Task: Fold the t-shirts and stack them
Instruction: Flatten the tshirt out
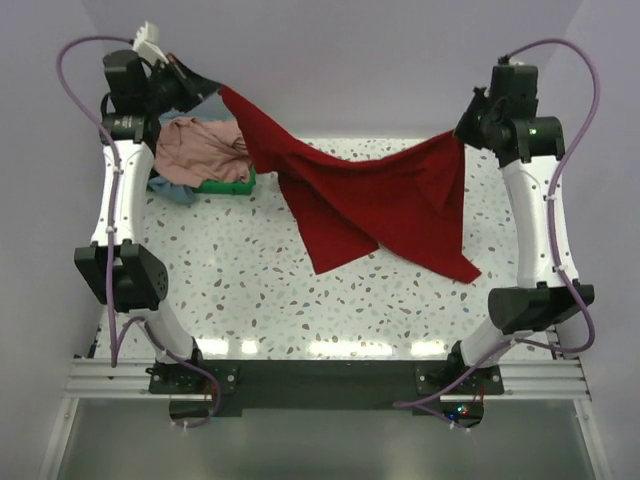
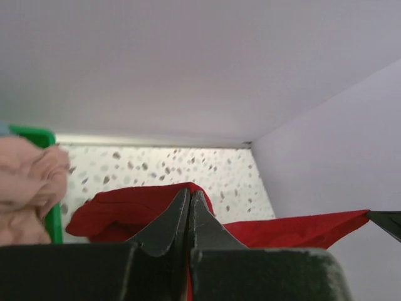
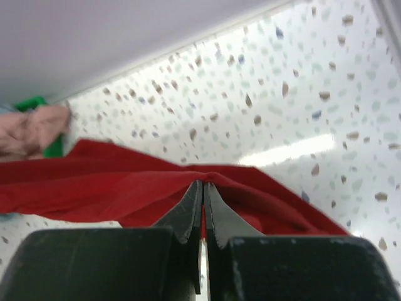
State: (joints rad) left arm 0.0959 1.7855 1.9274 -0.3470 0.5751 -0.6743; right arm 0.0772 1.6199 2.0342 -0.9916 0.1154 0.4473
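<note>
The red t-shirt (image 1: 380, 200) hangs stretched between both arms above the speckled table, its lower part draping down onto the surface. My left gripper (image 1: 215, 90) at the back left is shut on one corner of it; in the left wrist view the gripper (image 2: 189, 193) pinches red cloth (image 2: 125, 210). At the back right, my right gripper (image 1: 462, 132) is shut on the other end; the right wrist view shows the gripper (image 3: 202, 184) clamped on a red fold (image 3: 125, 188). A dusty pink t-shirt (image 1: 200, 150) lies bunched at the back left, over a grey-blue t-shirt (image 1: 170, 190).
A green tray (image 1: 228, 186) sits under the pink and grey-blue pile at the back left. White walls close in the back and sides. The speckled table (image 1: 260, 290) stretches toward the arm bases at the near edge.
</note>
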